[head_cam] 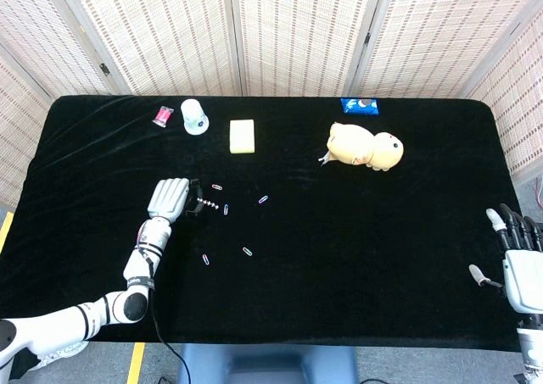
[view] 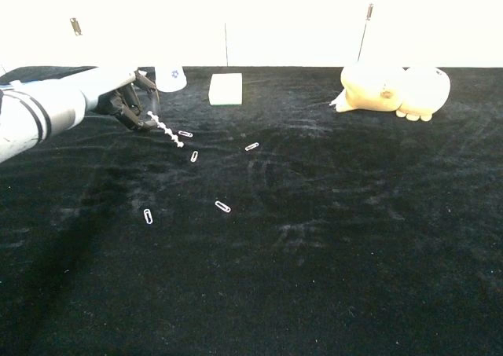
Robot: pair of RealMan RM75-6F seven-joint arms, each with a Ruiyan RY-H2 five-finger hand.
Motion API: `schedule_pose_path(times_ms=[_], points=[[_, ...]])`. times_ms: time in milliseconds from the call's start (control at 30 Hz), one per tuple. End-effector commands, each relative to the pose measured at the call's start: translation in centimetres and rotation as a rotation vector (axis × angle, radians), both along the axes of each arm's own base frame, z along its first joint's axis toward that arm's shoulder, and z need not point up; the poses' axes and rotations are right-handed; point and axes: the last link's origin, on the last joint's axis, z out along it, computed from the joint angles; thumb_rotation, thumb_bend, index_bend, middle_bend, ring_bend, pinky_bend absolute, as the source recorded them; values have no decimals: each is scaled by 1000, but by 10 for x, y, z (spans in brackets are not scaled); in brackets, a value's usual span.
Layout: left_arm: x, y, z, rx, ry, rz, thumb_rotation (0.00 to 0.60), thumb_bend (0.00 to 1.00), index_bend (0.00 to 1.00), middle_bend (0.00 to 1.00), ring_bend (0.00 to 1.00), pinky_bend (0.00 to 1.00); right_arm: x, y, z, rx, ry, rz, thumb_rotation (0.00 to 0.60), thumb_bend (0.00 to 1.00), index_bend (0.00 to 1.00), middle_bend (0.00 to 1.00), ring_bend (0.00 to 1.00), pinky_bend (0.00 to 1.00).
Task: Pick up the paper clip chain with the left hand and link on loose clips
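Observation:
My left hand [head_cam: 170, 199] [view: 126, 103] grips one end of the paper clip chain [head_cam: 208, 204] [view: 165, 128], a short pale string that hangs out to its right, above the black cloth. Loose clips lie close by: one [head_cam: 217, 186] [view: 185, 133] just beyond the chain's free end, one [head_cam: 226, 208] [view: 194, 156] beside it, one [head_cam: 263, 200] [view: 251, 146] further right, and two nearer the front [head_cam: 247, 251] [view: 223, 207], [head_cam: 206, 259] [view: 148, 216]. My right hand [head_cam: 519, 257] hangs open past the table's right front corner, in the head view only.
At the back of the black table [head_cam: 356, 231] stand a white cup [head_cam: 194, 116], a pink wrapped sweet [head_cam: 162, 114], a pale yellow block [head_cam: 243, 136], a cream plush toy [head_cam: 366, 147] and a blue packet [head_cam: 361, 105]. Folding screens close off the rear.

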Motion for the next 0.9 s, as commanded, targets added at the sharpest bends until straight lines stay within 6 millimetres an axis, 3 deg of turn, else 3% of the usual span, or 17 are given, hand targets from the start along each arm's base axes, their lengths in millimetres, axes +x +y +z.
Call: schedule_pose_path(times_ms=[33,500,900], points=[[3,4,-8,-14,7,-1,600,642,763,1000,1000,1000,-1,1,1,-4,-3,-5,600,232,0,0,0,0],[8,6,-19,-40,3,-15,600,644,763,1000,1000,1000,-3,2,4,-14,-10,-18,600,232,0,0,0,0],[1,43,9,68,19,19,600,645,763,1000,1000,1000,-6,-2,4,-15,-13,-37,600,233,0,0,0,0]])
